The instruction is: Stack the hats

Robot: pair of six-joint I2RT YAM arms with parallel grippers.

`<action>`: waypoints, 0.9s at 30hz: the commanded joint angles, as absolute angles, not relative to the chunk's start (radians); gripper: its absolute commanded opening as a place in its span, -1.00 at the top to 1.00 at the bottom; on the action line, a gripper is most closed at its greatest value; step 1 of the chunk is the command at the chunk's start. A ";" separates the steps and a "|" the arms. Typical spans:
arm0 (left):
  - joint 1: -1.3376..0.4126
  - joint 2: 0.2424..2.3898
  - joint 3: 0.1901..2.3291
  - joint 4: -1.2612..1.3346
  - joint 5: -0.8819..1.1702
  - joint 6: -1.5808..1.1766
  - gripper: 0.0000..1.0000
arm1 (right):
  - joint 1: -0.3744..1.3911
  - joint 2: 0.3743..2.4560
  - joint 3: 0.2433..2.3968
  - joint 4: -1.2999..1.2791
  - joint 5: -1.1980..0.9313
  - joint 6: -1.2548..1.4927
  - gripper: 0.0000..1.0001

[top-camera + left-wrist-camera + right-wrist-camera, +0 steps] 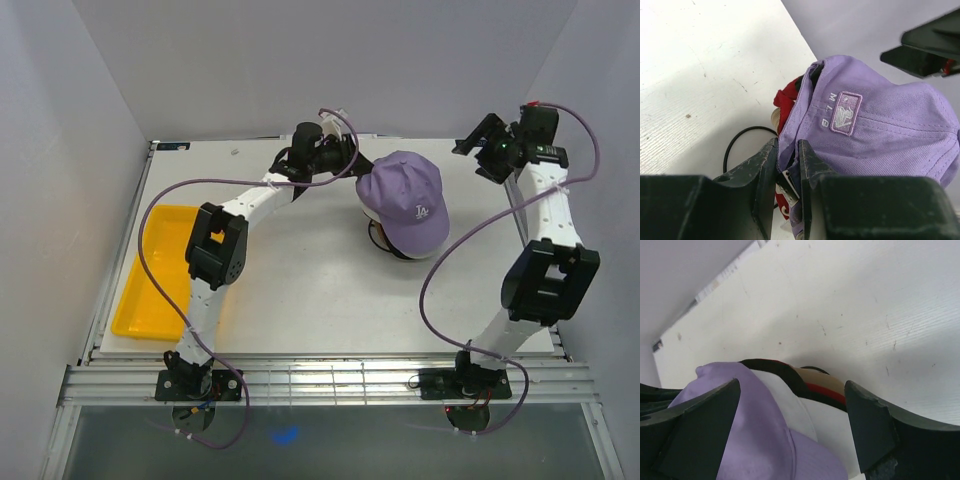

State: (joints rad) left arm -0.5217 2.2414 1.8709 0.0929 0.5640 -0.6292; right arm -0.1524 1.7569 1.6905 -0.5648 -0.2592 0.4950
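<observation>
Table: flat white tabletop (300, 300).
Tray: shallow yellow plastic bin (160, 270), at left table edge.
Caps: lavender fabric baseball cap (405, 200) topping white cap (790, 400) and red cap (785, 102), mid-table.
Left gripper (788, 150): clenched on lavender cap's rear edge.
Right gripper (475, 142): spread wide, raised apart from caps.

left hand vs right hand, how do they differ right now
The left hand pinches the lavender cap at its rear edge, jaws nearly closed; the right hand stands wide open, holding nothing. The left hand is at that cap; the right hand is off to the side, apart from it. Both are black.
</observation>
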 commanded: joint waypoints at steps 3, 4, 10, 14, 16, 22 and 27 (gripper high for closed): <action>-0.514 2.137 1.796 0.038 0.462 -0.609 0.46 | -0.238 1.483 1.354 -0.405 -0.437 0.609 -0.79; -0.514 2.131 1.790 0.038 0.448 -0.609 0.46 | -0.245 1.453 1.253 -0.365 -0.487 0.633 -0.79; -0.514 2.106 1.775 0.031 0.420 -0.603 0.43 | -0.247 1.223 0.866 -0.148 -0.627 0.765 -0.74; -0.514 2.103 1.776 0.021 0.411 -0.600 0.43 | -0.245 1.141 0.766 -0.126 -0.618 0.799 -0.70; -0.514 2.105 1.776 0.014 0.407 -0.595 0.43 | -0.245 1.125 0.732 -0.112 -0.617 0.821 -0.68; -0.514 2.102 1.776 0.008 0.399 -0.594 0.43 | -0.245 1.120 0.614 0.061 -0.649 0.914 -0.65; -0.514 2.103 1.790 0.005 0.397 -0.588 0.44 | -0.247 1.134 0.577 0.130 -0.647 0.934 -0.64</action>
State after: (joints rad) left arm -0.5259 2.1635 1.7939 0.0631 0.4488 -0.6239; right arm -0.2466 1.1351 0.5919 0.0025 -0.6220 0.8986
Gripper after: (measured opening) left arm 0.311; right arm 0.820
